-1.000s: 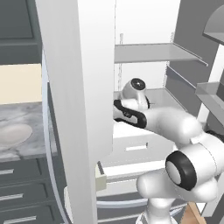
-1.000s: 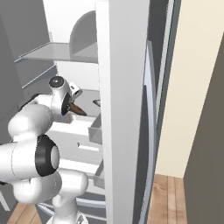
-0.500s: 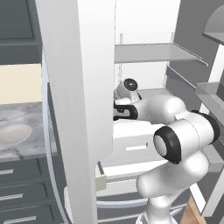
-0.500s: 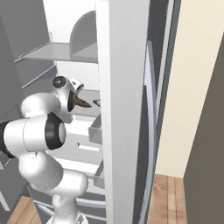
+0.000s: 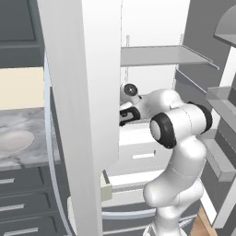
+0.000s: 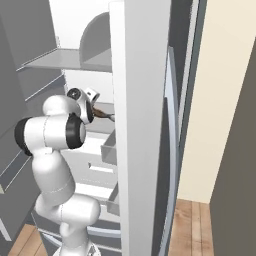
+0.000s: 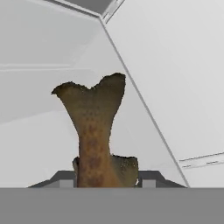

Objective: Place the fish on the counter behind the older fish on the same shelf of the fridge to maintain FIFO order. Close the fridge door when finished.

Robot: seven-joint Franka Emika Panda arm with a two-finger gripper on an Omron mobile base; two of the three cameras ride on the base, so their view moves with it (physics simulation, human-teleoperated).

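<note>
The gripper (image 7: 105, 183) is clamped on the fish (image 7: 94, 131), tail forward, inside the fridge (image 5: 78, 92); placing step, next it should reach deeper behind the older fish, then release

The white arm (image 5: 177, 138) is rising from the base and is bending forward at the big dark elbow joint. The forearm is reaching level into the space in front, away from both base cameras. In the left base view the wrist is lying horizontal, and the hand is passing behind a tall white panel. In the right base view the gripper (image 6: 102, 114) is pointing to the right, at about the height of the elbow. Its jaws are closed, and they are holding the fish (image 7: 93, 135) by the body, so the forked tail is sticking out ahead of the fingertips in the hand view.
</note>
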